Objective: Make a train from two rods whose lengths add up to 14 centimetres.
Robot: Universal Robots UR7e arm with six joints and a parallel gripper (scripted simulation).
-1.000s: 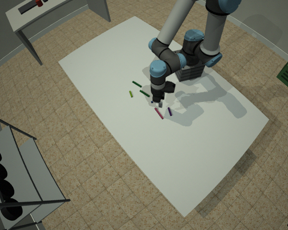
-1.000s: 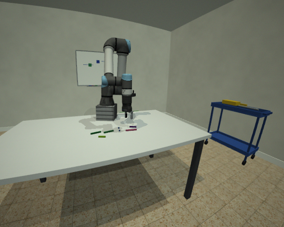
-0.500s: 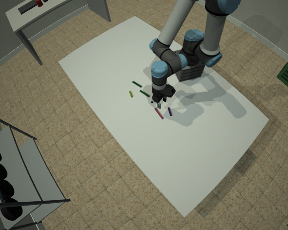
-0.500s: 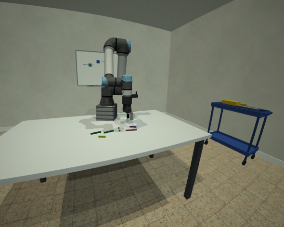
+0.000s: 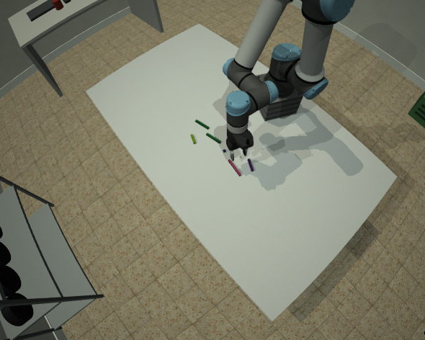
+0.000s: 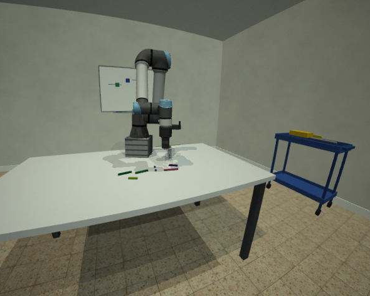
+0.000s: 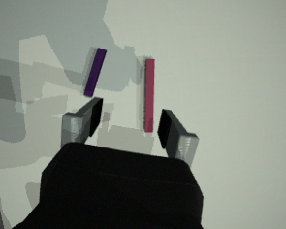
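My gripper (image 5: 238,156) (image 6: 169,155) (image 7: 130,115) is open and empty above the table. A pink rod (image 5: 234,167) (image 6: 170,169) (image 7: 149,94) lies flat; in the wrist view its near end shows between the fingertips, closer to the right one. A purple rod (image 5: 251,164) (image 6: 172,165) (image 7: 95,73) lies beside it, slightly slanted and apart. Two green rods, one (image 5: 202,124) (image 6: 125,173) farther from the gripper and one (image 5: 213,137) (image 6: 141,171) nearer, lie apart. A short lime rod (image 5: 193,138) (image 6: 132,178) lies near them. Two small blue rods show in the exterior view, one (image 6: 154,166) behind the other (image 6: 155,170).
The rods lie on a large white table (image 5: 271,233) (image 6: 83,194). The robot's base block (image 5: 282,107) (image 6: 138,147) stands on it behind the gripper. The arm's shadows fall across the table near the purple rod. In the top view the gripper hides part of the table.
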